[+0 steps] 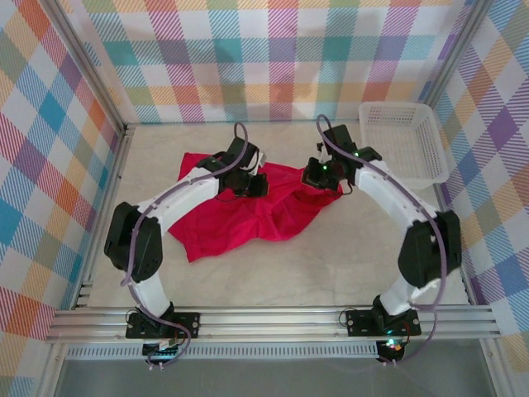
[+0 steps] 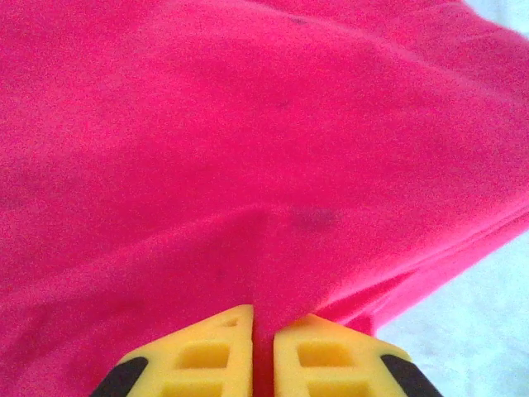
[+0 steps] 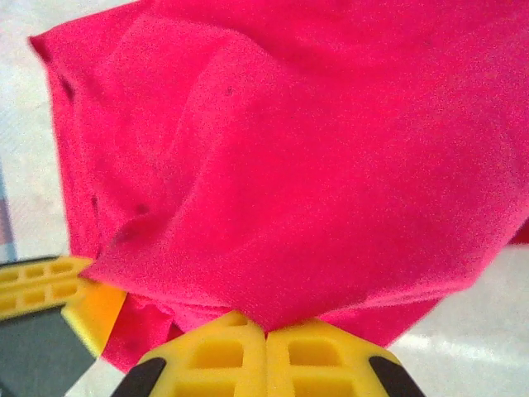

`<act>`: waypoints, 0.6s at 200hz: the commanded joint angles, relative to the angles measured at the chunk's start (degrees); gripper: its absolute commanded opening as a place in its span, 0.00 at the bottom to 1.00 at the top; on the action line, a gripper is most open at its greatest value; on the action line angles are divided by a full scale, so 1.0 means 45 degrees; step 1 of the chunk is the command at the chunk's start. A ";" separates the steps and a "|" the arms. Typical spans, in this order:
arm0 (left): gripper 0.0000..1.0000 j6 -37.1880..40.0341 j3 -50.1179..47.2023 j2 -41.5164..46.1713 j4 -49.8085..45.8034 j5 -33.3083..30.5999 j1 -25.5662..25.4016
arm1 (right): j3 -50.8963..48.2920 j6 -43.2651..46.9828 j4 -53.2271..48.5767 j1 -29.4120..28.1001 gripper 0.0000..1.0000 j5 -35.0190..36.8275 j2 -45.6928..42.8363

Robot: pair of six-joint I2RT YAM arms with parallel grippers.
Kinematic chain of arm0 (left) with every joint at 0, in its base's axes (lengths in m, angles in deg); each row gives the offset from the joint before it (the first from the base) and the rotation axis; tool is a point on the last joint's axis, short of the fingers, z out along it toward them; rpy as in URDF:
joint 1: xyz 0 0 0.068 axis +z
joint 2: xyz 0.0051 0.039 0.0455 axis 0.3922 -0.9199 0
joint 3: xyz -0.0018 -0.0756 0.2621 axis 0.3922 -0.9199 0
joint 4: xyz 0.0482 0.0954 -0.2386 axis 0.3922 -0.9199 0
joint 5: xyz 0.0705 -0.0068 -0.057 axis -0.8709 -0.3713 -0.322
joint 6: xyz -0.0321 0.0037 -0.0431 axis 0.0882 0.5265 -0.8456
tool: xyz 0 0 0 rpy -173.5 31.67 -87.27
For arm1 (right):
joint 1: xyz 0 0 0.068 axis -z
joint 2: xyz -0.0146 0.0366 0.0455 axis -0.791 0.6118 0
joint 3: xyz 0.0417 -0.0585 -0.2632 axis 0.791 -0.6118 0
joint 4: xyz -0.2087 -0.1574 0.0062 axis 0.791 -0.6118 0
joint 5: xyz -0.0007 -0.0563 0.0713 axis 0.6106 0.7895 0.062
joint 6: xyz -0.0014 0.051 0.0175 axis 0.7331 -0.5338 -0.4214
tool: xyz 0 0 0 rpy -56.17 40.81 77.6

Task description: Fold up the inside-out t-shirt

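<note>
The inside-out t-shirt (image 1: 248,219) lies rumpled in the middle of the bench (image 1: 331,265). The left fingers (image 2: 202,356) are closed on a fold of its red cloth, and the right fingers (image 3: 318,356) pinch another bunch further right. The step looks like gripping to spread it. Next, both arms should open their fingers and let go of the cloth.

Inventory count, one tabletop (image 1: 331,256).
Red t-shirt (image 1: 248,219): 1. White mesh basket (image 1: 401,145): 1. Arms: 2, left arm (image 1: 178,203) and right arm (image 1: 388,192). Claws: 2, left claw (image 1: 252,184) and right claw (image 1: 318,175).
</note>
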 commanded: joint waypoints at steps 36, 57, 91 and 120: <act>0.43 -0.0298 0.0652 -0.1284 -0.2484 -0.3465 0.0575 | 0.5698 0.0950 -0.1586 0.0411 0.24 0.0075 0.4270; 0.51 -0.0620 -0.0459 -0.0090 -0.1811 -0.2624 0.0273 | 0.6367 0.1244 -0.2586 0.0394 0.44 -0.0085 0.4676; 0.58 -0.1608 -0.1856 0.1395 0.0153 -0.0224 -0.0648 | 0.2632 0.1106 -0.1229 0.0377 0.45 0.0088 0.2566; 0.57 -0.1729 -0.0946 0.0395 0.0223 -0.0216 -0.1339 | -0.0266 0.0446 0.0327 0.0378 0.31 -0.0532 0.1125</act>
